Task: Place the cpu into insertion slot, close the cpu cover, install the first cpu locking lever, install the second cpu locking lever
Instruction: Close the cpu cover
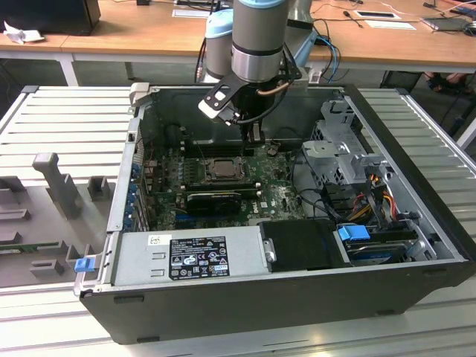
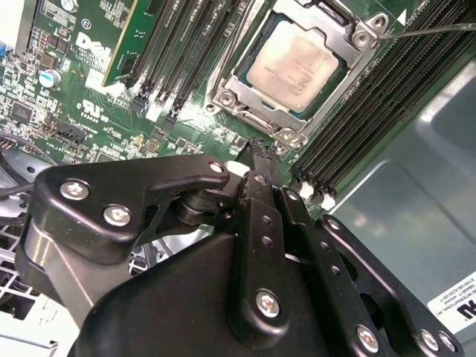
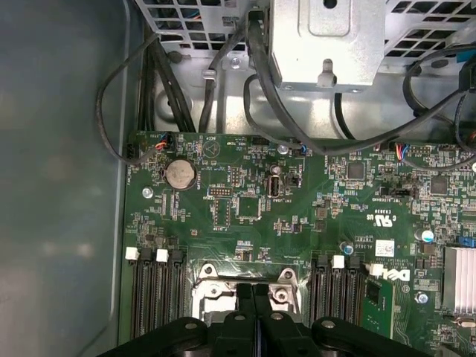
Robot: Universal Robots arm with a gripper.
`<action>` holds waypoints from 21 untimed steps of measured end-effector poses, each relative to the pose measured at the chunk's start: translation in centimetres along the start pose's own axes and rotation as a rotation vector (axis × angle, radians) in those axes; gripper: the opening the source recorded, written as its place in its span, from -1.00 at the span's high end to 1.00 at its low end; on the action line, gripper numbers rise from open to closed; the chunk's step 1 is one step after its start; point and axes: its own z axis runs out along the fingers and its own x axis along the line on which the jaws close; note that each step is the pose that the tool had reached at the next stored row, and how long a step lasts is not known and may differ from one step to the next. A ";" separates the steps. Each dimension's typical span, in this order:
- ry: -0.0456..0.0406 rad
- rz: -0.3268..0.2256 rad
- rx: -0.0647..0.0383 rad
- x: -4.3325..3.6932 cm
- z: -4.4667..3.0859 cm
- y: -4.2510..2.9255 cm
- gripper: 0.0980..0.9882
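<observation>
Currently arm points straight down; claw pressed together, empty, tips beside cpu cover edge.

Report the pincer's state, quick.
Pincer: closed, fingers together, holding nothing. The cpu lies on the board, framed by the cpu cover.

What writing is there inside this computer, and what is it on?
Power supply label: white print, too small to read.
Green motherboard: white markings, including a Dell logo, mostly too small to read.
White sticker on the case wall: cut off, unreadable.
cpu face: no legible print.
</observation>
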 end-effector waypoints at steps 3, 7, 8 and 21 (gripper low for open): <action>0.0000 0.000 0.000 0.02 0.18 -0.63 0.98; -0.0001 0.000 0.000 0.04 0.26 -1.27 0.98; 0.0000 0.000 0.000 0.05 0.27 -1.44 0.98; 0.0000 0.000 0.000 0.18 0.21 -4.52 0.98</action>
